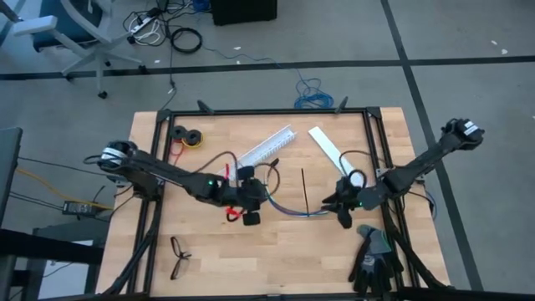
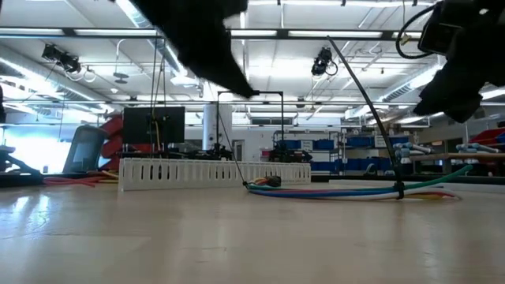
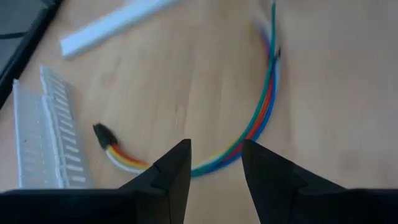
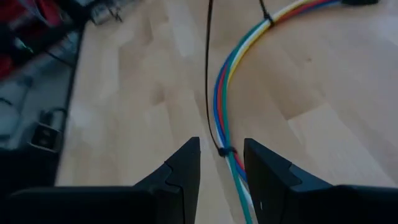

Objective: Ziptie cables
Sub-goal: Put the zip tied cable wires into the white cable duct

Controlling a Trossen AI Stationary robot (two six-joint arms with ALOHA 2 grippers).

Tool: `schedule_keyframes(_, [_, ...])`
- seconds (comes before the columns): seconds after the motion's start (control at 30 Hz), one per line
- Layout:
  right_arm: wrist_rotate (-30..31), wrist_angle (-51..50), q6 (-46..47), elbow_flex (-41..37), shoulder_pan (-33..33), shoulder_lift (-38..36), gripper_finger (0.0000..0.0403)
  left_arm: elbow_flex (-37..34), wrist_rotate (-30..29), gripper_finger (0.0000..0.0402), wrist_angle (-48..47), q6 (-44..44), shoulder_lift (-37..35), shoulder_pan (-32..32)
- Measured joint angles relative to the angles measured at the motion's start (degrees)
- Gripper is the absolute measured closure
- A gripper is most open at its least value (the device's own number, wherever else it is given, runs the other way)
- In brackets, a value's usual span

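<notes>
Cables point(image 1: 288, 211) in green, blue, red, white and yellow lie in a shallow arc across the middle of the wooden bench point(image 1: 209, 259), strung between the two grippers. The left gripper point(image 3: 214, 163) hangs over one end of the bundle; its fingers point(image 3: 176, 167) stand a narrow gap apart, with the wires passing on the bench below that gap, and nothing visibly gripped. Just beyond, the bundle's black plug end point(image 3: 101, 133) rests beside the white slotted strip point(image 3: 46, 134). The right gripper point(image 4: 222, 163) hangs over the other end, its fingers point(image 4: 186, 163) likewise narrowly parted and above the wires, where a black ziptie band point(image 4: 224, 151) circles the bundle; whether they touch the cables cannot be told. A second band point(image 4: 268, 20) binds the wires farther along. One ziptie's long tail, a thin black line, sticks up straight from the bundle. Nearer the front edge than the cables lie black eyeglasses point(image 1: 178, 256) and dark gloves point(image 1: 374, 257). Rolls of tape point(image 1: 187, 135) sit at the far left corner.
</notes>
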Motion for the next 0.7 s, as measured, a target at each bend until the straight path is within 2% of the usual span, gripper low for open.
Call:
schedule_keyframes(0.13, [-0.81,4.67,-1.46,0.00,-1.05,8.59,0.0292,-0.02,-1.10,0.0250,0.48,6.17,5.25,0.86])
schedule_keyframes(0.23, [-4.06,8.04,-1.63,0.05,-2.96,14.46,0.0292,-0.02,-1.64,0.0250,1.19,10.95,7.84,2.31])
schedule_keyframes(0.4, [-8.30,9.05,-7.38,4.96,-5.31,22.68,0.0292,-0.02,-1.63,0.0250,2.15,16.69,8.95,4.29])
schedule_keyframes(0.7, [-16.45,-4.89,-17.46,17.50,-10.04,36.22,0.0292,-0.02,-1.19,0.0250,3.34,16.19,8.67,5.33])
